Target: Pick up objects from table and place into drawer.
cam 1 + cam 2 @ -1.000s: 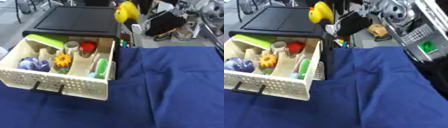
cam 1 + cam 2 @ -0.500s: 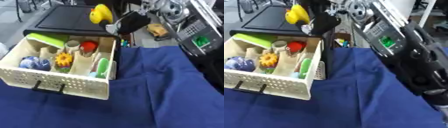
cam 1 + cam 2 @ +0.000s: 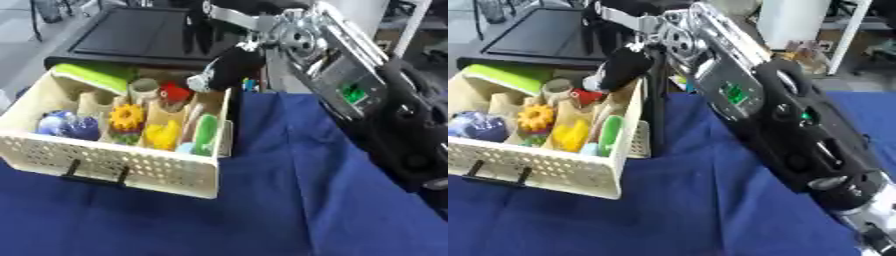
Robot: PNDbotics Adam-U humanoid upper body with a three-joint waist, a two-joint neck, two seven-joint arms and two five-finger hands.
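Yellow duck (image 3: 163,135) now down in the cream drawer (image 3: 131,167); right hand (image 3: 229,67) above, fingers released.

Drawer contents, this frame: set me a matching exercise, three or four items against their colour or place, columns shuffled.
Items:
1. flower-shaped toy
2. round ball
3. long flat piece
4. yellow toy

Descriptions:
A. blue and purple, in the drawer's left front compartment
B. green, lying along the right-hand slot
C. orange with petals around its edge
D. lying in the compartment just left of the green piece

Pairs: 1-C, 2-A, 3-B, 4-D
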